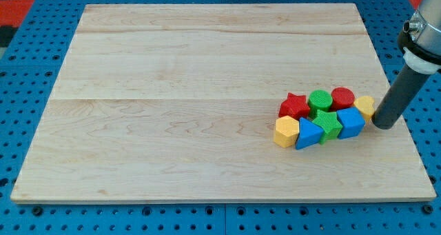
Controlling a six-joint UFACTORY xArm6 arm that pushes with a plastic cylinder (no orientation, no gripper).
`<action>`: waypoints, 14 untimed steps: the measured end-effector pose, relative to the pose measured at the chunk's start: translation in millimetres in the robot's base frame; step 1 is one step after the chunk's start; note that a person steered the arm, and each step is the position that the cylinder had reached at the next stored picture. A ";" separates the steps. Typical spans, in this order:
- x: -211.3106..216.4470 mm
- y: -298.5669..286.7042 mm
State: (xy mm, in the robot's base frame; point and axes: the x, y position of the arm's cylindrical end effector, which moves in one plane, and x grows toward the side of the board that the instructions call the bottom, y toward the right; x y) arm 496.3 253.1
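My tip (384, 124) rests on the wooden board (207, 90) at the view's right, touching or almost touching a yellow block (364, 105) of unclear shape, partly hidden behind the rod. That yellow block is the right end of a tight cluster. In the cluster's back row stand a red star (295, 105), a green cylinder (320, 100) and a red cylinder (342, 97). In front lie a yellow hexagonal block (285, 131), a blue triangle (309, 134), a green star (329, 123) and a blue block (351, 121).
The board lies on a blue perforated table (27, 76). The arm's pale wrist housing (424, 32) hangs over the board's right edge. A red patch (17, 1) shows at the view's top left corner.
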 end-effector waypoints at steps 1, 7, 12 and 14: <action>-1.6 28.7; -37.7 53.0; 26.0 32.7; 24.0 0.6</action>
State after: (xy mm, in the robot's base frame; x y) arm 520.2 253.7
